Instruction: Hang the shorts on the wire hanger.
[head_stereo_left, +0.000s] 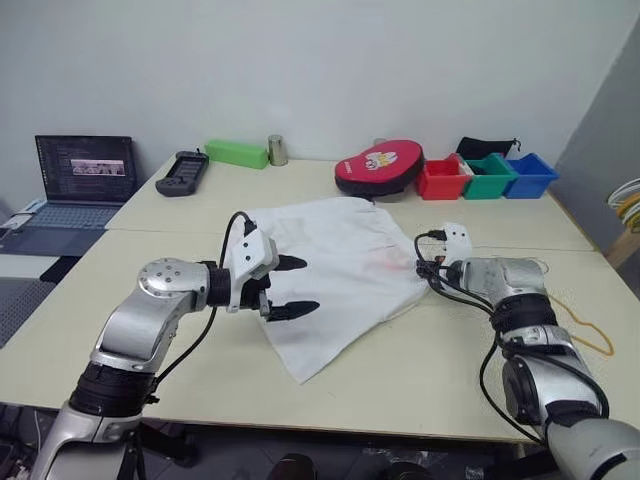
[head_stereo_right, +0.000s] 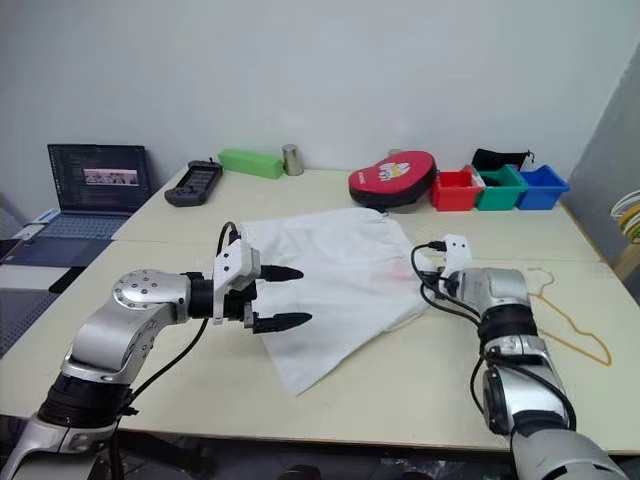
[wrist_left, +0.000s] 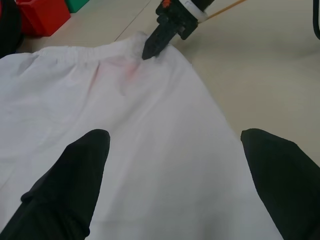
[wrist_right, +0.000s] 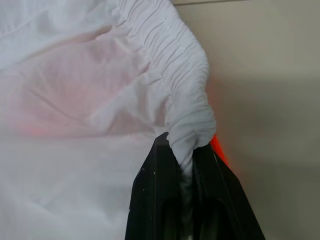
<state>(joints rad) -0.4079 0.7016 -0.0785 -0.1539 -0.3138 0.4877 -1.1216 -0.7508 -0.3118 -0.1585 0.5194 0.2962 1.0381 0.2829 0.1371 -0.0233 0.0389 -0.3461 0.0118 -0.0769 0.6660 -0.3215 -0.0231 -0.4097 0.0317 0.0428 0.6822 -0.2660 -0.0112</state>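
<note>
the left tool (head_stereo_left: 290, 288) hovers over the near part of the shorts (head_stereo_left: 340, 265) with its fingers spread wide and nothing in them. the shorts lie flat on the tabletop (head_stereo_left: 420, 380), between the two arms. the right tool (wrist_right: 186, 162) is pinched tight on the gathered waistband at its corner. to do this step well, it likely should lift that corner slowly so the thin cloth does not slip. the wire hanger (head_stereo_right: 575, 330) lies on the tabletop beyond the right arm, apart from the shorts.
</note>
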